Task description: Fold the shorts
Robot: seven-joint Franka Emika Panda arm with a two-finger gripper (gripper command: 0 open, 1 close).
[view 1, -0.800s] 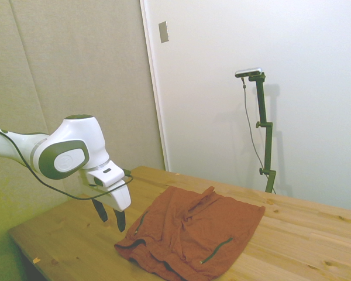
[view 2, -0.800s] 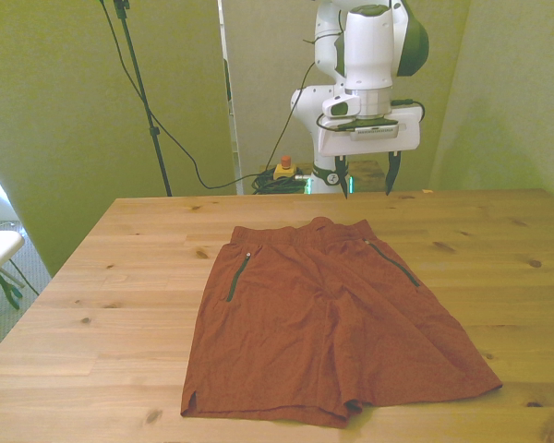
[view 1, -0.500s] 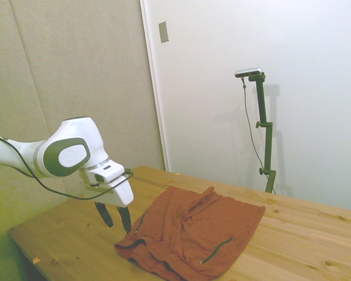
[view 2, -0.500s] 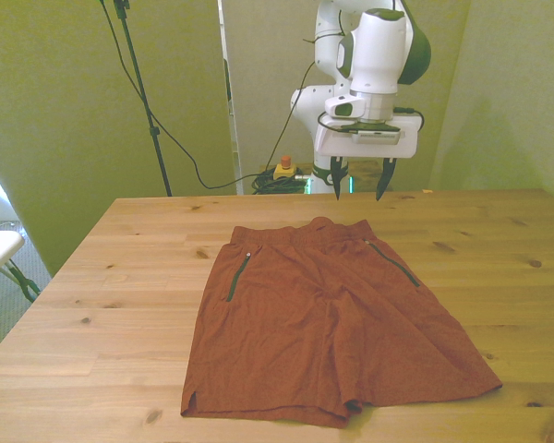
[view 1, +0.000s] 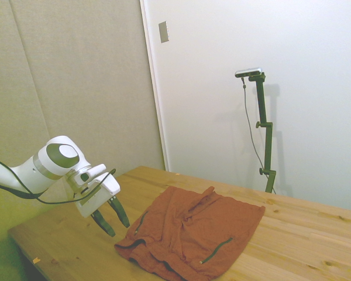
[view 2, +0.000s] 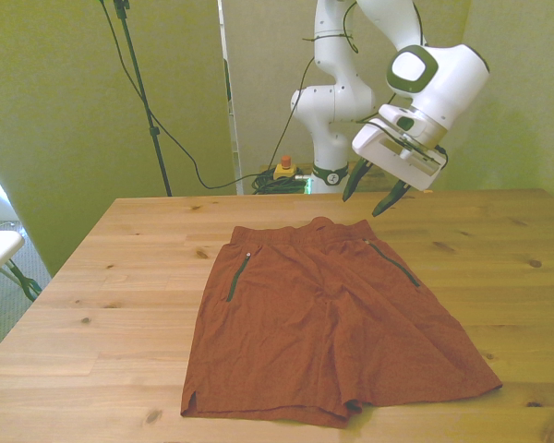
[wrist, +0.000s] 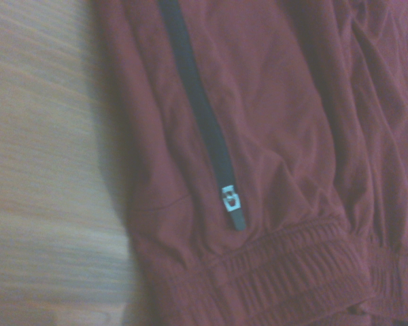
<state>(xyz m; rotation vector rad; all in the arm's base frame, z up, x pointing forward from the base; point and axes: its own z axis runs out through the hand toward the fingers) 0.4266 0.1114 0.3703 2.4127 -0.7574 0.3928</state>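
The rust-orange shorts (view 2: 332, 318) lie spread flat on the wooden table (view 2: 102, 277), waistband toward the far edge and leg hems toward the near edge. They show wrinkled in the side view (view 1: 193, 231). My gripper (view 2: 369, 192) hangs open and tilted above the table, just past the waistband's corner on the front view's right, not touching the cloth. From the side, the gripper (view 1: 114, 221) sits just left of the shorts. The wrist view shows a dark pocket zip (wrist: 200, 115) and the gathered waistband (wrist: 285, 275) from close by.
Bare wood (wrist: 47, 170) lies beside the shorts' edge in the wrist view. The table (view 1: 298, 234) has open wood on both sides of the shorts. A red-topped button (view 2: 283, 169) and cables sit behind the table.
The arm has swung toward the front view's right and dropped lower, tilting the gripper. Its fingers stay open. The shorts have not moved.
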